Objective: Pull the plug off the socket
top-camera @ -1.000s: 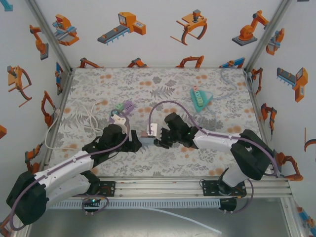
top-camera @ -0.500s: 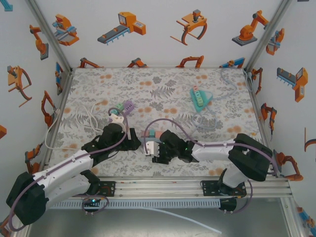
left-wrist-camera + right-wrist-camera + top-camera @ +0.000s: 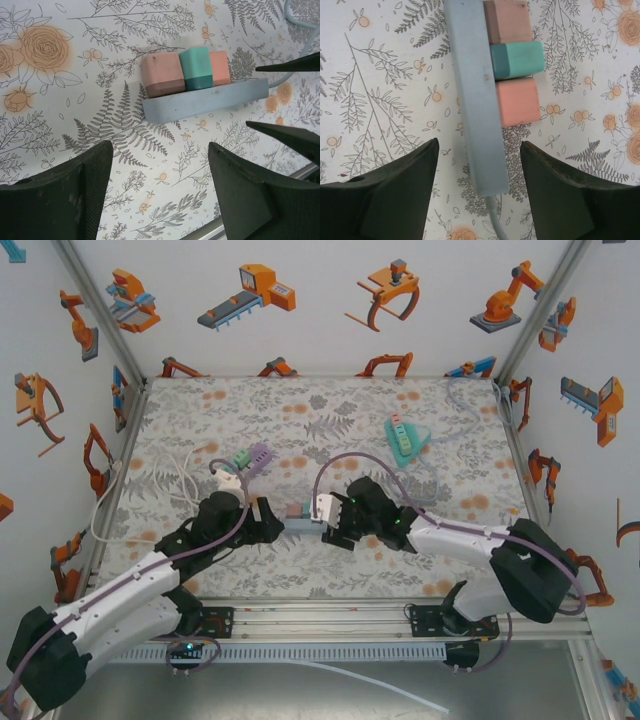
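The socket, a grey-blue strip [image 3: 298, 525], lies flat on the flowered table between my two grippers. Three plug blocks sit side by side in it: a brownish-pink plug [image 3: 162, 75], a teal plug [image 3: 197, 67] and a salmon plug [image 3: 219, 67]. My left gripper [image 3: 159, 200] is open just short of the strip's free end, with bare table between its fingers. My right gripper [image 3: 479, 192] is open at the cable end [image 3: 490, 180] of the strip [image 3: 472, 90]. That end lies between the fingers, touching neither. The grey cable [image 3: 496, 222] runs out towards the wrist.
A green power strip [image 3: 403, 438] lies at the back right. A purple and a green plug [image 3: 250, 460] with a white cable [image 3: 175, 475] lie at the back left. The aluminium rail [image 3: 300, 172] marks the near table edge. Printed walls close in three sides.
My right gripper has opened wider over the strip, which still lies flat on the table. Both arms have shifted slightly, and the left gripper has opened a little wider.
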